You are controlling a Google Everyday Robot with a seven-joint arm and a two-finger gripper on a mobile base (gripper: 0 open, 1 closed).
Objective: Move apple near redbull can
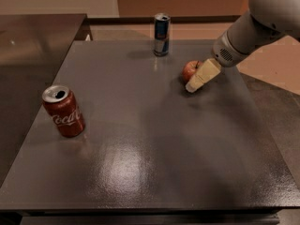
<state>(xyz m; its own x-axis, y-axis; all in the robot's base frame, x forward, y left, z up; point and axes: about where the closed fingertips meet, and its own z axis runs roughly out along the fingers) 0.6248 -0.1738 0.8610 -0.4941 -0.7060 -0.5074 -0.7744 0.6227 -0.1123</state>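
The small red apple (190, 71) sits on the dark grey table (140, 139), right of centre toward the far side. The blue-and-silver redbull can (161, 34) stands upright near the far edge, up and to the left of the apple, about a can's height away. My gripper (194, 84) reaches in from the upper right on a grey arm; its cream finger (203, 75) stands in front of the apple's right side and hides that edge.
A red Coca-Cola can (63, 111) stands upright at the left side of the table. A second dark table (28, 46) adjoins on the left. Tan floor lies beyond the far edge and dark floor to the right.
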